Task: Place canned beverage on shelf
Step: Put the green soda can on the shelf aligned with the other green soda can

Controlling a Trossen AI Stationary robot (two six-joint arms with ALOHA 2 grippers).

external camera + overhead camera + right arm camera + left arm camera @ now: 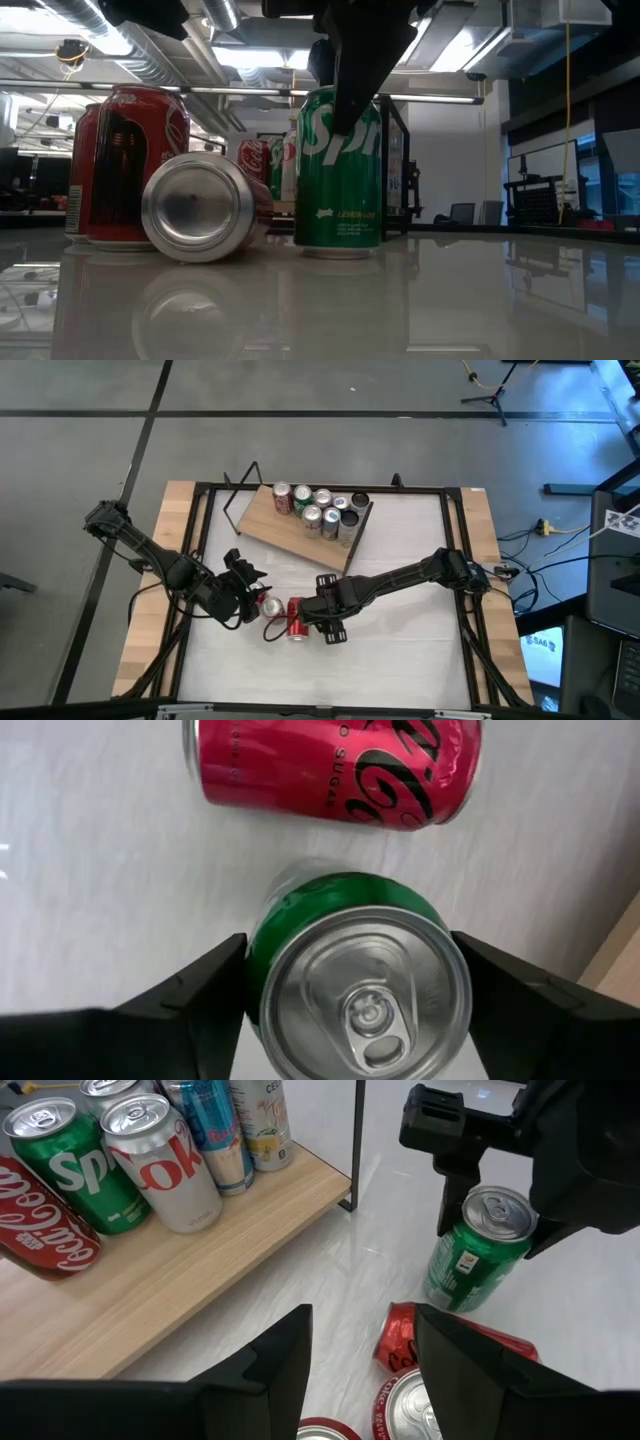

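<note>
Pale worktop (400, 650) carried the shelf (270, 528), already crowded with cans, well apart from the green Sprite can (360, 985) standing between the right gripper (350, 990) jaws, spread just beside its sides. Judged risk: an off-centre squeeze could tip it onto the lying red Coke can (335, 765). Left gripper (362, 1365) waited nearby, jaws apart, empty.

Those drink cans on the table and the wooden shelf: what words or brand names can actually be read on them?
"Spri", cut off by the gripper: upright green can on the table.
"LEMON-LIME", small: same green can.
"Coca-Cola" script, part: red can on the light wooden shelf.
"Spr", part: green can on the shelf.
"oke", part: silver can on the shelf.
"O SUGAR", part: red lying can.
Other print: too small.
</note>
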